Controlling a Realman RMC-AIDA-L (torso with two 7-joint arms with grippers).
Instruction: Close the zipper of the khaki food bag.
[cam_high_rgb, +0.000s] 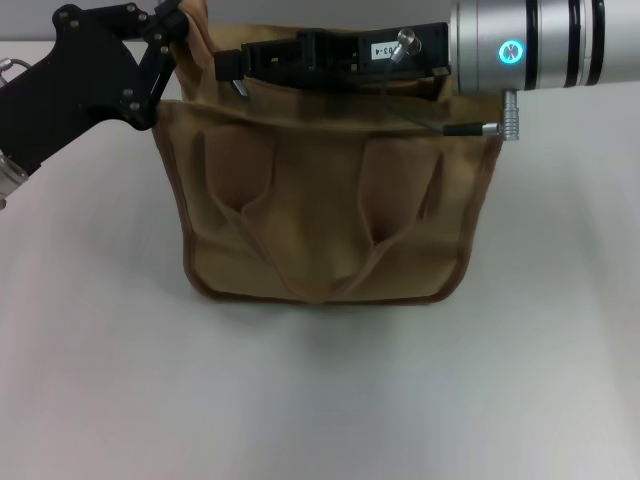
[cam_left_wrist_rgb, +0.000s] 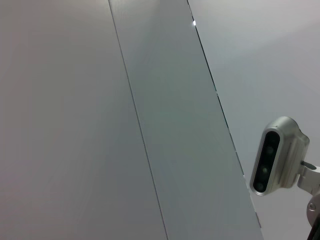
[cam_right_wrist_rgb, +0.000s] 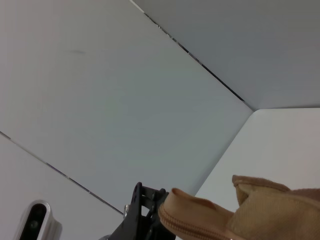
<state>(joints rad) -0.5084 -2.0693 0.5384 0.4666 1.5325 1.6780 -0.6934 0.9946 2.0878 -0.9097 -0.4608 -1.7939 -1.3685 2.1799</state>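
The khaki food bag (cam_high_rgb: 320, 200) stands upright on the white table, its two looped handles facing me. My left gripper (cam_high_rgb: 172, 35) is shut on the bag's top left end. It also shows in the right wrist view (cam_right_wrist_rgb: 142, 212), beside the bag's end (cam_right_wrist_rgb: 270, 210) and a stretch of the zipper (cam_right_wrist_rgb: 192, 227). My right gripper (cam_high_rgb: 230, 68) lies along the bag's top, reaching toward its left end. It is still open, closing on the zipper's slider, and the silver pull tab (cam_high_rgb: 241, 88) pokes out just below the fingertips. The rest of the zipper line is hidden under the right gripper.
The white table (cam_high_rgb: 320, 400) spreads in front of and beside the bag. The right arm's silver wrist (cam_high_rgb: 540, 45) and its cable plug (cam_high_rgb: 500, 128) hang over the bag's top right corner. The left wrist view shows only wall panels and a camera housing (cam_left_wrist_rgb: 275, 160).
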